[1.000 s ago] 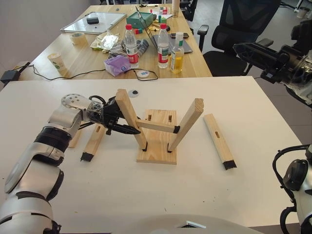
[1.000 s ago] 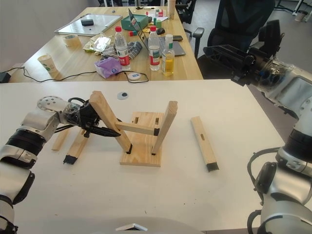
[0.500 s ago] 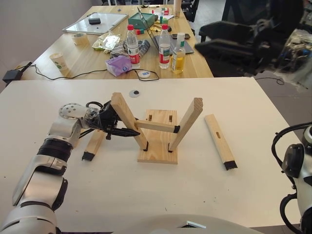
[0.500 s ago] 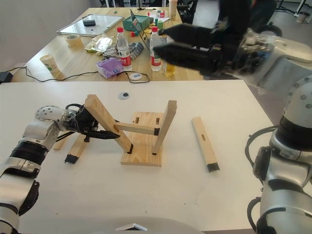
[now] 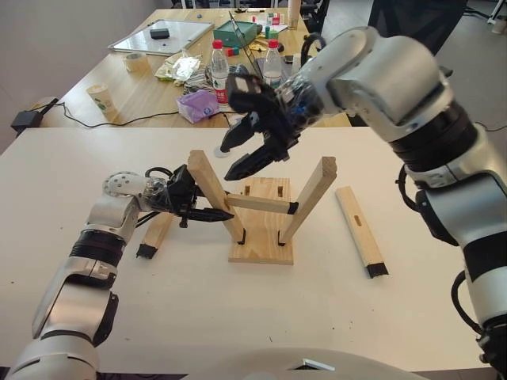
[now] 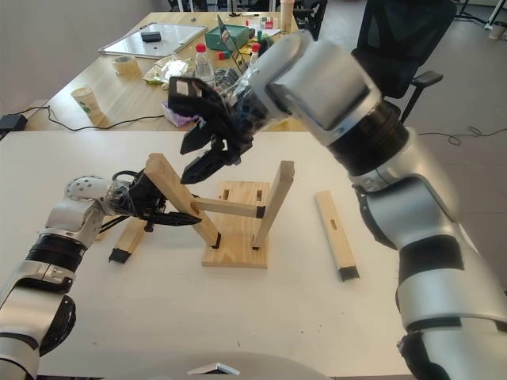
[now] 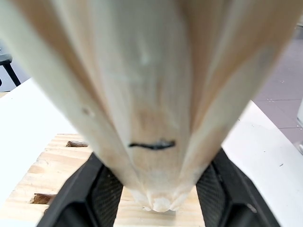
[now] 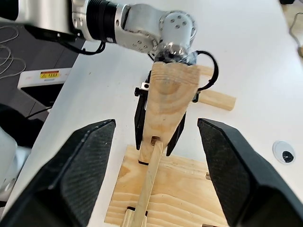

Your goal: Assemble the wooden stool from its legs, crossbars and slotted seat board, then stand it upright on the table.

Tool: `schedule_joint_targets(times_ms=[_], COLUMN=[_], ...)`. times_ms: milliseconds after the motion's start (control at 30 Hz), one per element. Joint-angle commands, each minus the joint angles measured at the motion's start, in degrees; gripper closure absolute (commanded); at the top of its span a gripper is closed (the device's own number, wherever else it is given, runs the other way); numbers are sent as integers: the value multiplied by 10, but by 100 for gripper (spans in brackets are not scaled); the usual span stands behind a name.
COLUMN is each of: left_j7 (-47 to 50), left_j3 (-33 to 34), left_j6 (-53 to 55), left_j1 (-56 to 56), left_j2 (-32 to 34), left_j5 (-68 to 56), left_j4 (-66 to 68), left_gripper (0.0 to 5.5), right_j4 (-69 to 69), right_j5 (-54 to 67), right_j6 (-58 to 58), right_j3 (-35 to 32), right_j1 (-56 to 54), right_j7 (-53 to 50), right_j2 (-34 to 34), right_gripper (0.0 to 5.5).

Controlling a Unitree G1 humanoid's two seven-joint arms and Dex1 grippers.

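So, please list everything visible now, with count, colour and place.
seat board: one, light wood, flat on the white table.
left standing leg: one, light wood, slanting up from the board.
right standing leg: one, light wood, slanting the opposite way.
crossbar: one, light wood, joining both standing legs.
loose leg: one, light wood, black foot, lying right of the board.
second loose leg: one, same colours, left of the board.
bottles: two, clear, red caps, on the far table.
left claw: one, black, shut on the left standing leg.
right claw: one, black, open above that leg's top.
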Motion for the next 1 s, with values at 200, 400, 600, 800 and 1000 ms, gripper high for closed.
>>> schedule_joint_targets(times_ms=[200,400,600,800,1000], left_j7=[29,31,32,33,35], left_j3=[-31,-30,-29,-28,-29], left_j6=[22,28,36,43,46], left_j1=[63,65,64,67,66], left_j2=[-17,-17,-17,-17,-17], left_j5=[86,87,86,84,85], left_j4=[37,34,27,18,17], left_gripper=[349,349,349,349,349], right_j4=[41,41,53,73,82], right_j5=[-134,-179,-209,-237,-255], right_j6=[-64,-75,-79,-94,-100], right_j3=[74,98,105,106,102], right_j1=[-2,21,37,49,56], right_j7=[83,112,123,125,130], right_j2=[29,47,74,84,97], right_gripper=[228,228,288,418,467])
